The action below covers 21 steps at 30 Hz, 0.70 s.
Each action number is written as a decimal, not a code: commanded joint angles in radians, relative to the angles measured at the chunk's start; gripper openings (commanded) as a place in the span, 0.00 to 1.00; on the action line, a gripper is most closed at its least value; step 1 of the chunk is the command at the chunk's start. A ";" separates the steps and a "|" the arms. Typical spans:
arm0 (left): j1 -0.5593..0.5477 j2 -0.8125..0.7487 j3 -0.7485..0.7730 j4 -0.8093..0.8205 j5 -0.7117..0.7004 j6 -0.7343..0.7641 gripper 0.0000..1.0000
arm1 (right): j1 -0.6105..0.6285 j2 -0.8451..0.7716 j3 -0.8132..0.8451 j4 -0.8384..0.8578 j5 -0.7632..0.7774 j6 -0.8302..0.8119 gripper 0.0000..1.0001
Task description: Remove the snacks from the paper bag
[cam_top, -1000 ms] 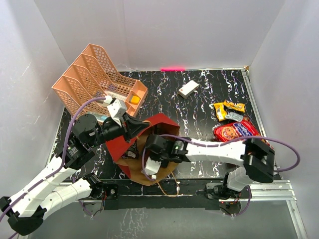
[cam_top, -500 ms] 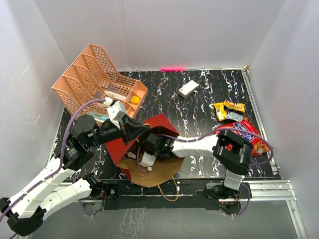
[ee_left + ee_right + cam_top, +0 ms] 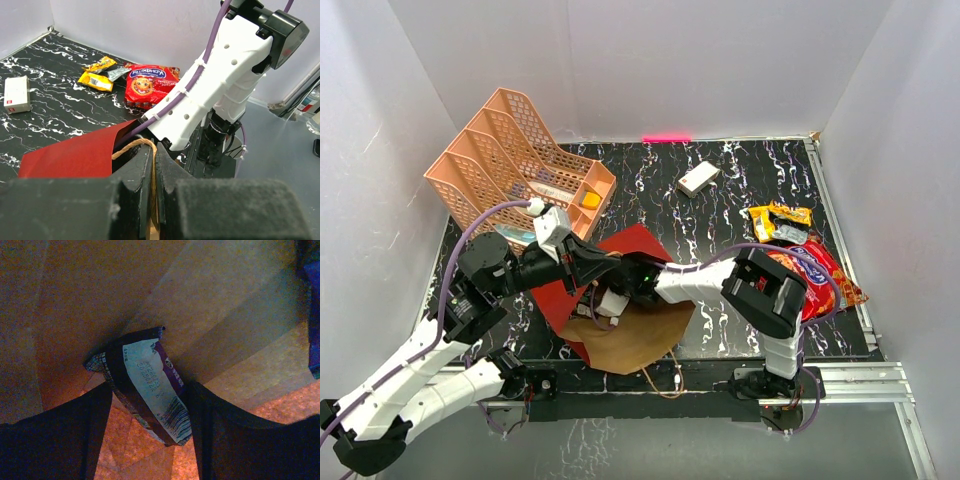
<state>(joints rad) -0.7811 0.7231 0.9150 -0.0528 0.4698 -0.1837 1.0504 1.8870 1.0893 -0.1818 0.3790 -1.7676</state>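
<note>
The dark red paper bag (image 3: 632, 250) lies on its side with its brown mouth (image 3: 635, 338) toward the near edge. My left gripper (image 3: 592, 266) (image 3: 154, 151) is shut on the bag's cord handle (image 3: 131, 145) at the rim. My right arm (image 3: 695, 282) reaches into the mouth, so its fingers are hidden from above. Inside the bag, a dark brown wrapper (image 3: 150, 385) with a white barcode label stands between the fingers of my right gripper (image 3: 149, 390), which sit close on either side. The red cookie packet (image 3: 815, 268) (image 3: 150, 85) and yellow wrappers (image 3: 780, 222) (image 3: 97, 75) lie on the table at right.
A peach lattice file tray (image 3: 510, 160) stands at the back left, close behind the bag. A small white box (image 3: 698, 178) (image 3: 16, 93) lies at the back middle. My right arm's elbow (image 3: 765, 290) overhangs the red packet. White walls enclose the black marbled table (image 3: 720, 215).
My right arm has pushed deeper into the bag, and its fingers have narrowed around the brown wrapper. The left gripper keeps its hold on the handle.
</note>
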 commanded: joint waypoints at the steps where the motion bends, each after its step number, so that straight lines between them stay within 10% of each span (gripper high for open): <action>1: -0.004 -0.040 0.015 0.034 0.001 0.007 0.01 | -0.010 -0.003 0.041 0.064 -0.004 0.004 0.60; 8: -0.004 -0.035 0.019 0.029 -0.014 0.013 0.01 | -0.010 -0.038 0.036 0.067 -0.023 0.013 0.40; 21: -0.004 -0.019 0.011 0.037 -0.042 0.016 0.01 | 0.061 -0.260 0.012 -0.009 -0.199 0.203 0.33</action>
<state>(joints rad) -0.7811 0.7071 0.9150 -0.0559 0.4404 -0.1783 1.0733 1.7409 1.0901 -0.1898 0.2821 -1.6760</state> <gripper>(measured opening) 0.014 0.341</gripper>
